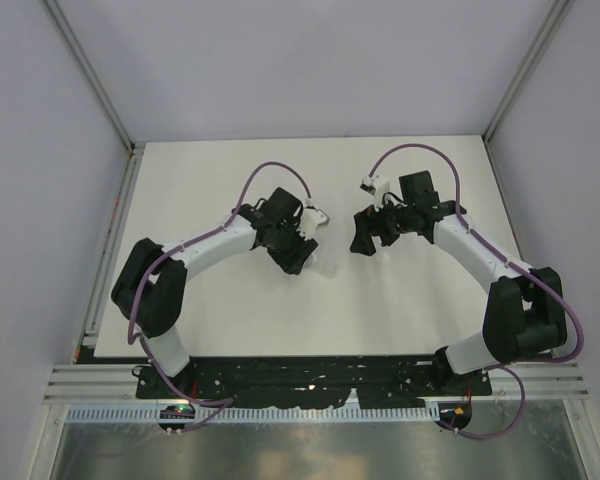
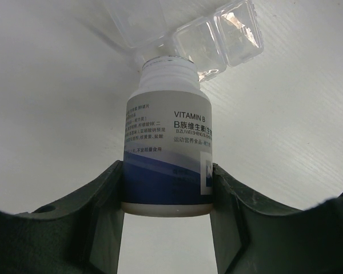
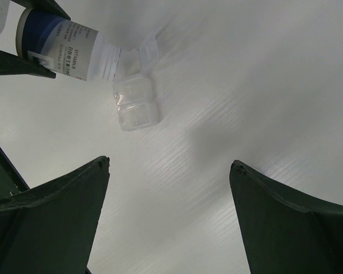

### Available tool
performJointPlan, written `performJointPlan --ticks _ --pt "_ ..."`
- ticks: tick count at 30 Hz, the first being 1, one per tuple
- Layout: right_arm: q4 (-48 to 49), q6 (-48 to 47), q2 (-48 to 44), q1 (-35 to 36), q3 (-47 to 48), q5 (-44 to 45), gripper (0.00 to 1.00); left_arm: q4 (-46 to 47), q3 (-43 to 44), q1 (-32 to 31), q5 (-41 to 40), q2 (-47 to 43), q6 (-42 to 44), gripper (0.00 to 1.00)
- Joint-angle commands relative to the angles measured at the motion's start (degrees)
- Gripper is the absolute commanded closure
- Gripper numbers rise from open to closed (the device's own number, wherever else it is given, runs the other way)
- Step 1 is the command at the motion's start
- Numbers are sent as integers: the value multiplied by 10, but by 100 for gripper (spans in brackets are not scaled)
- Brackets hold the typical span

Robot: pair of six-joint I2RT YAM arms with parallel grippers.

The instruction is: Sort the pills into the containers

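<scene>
My left gripper point(image 2: 167, 166) is shut on the bottle point(image 2: 168, 148), which has a white body, a blue band and a "VITAMIN B" label. Its bare threaded neck points away, with no cap on it, right at a small clear plastic box with compartments point(image 2: 217, 34). The right wrist view shows the bottle point(image 3: 63, 40) tilted with its mouth at the box point(image 3: 136, 105), whose lid stands open. My right gripper point(image 3: 169, 162) is open and empty above the table, near the box. In the top view the left gripper point(image 1: 298, 255) is beside the box point(image 1: 324, 268), with the right gripper point(image 1: 363, 238) just to its right. No pills show.
The white table point(image 1: 230, 310) is ringed by grey walls and metal frame posts. Purple cables loop over both arms. A white connector point(image 1: 370, 183) hangs on the right arm's cable.
</scene>
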Motion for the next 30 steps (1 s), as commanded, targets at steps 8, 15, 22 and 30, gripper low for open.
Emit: performJointPlan --ticks 8,15,22,30 --pt "2 0 -3 -4 7 -14 10 -22 39 -6 -6 9 13 100" --pt "2 0 -2 -6 7 -15 10 -31 45 -7 -7 16 14 100" --pt "3 0 -2 -5 7 -15 10 -43 56 -9 -11 23 18 100" --pt "2 0 0 -7 7 -16 10 -57 69 -11 -17 30 21 100"
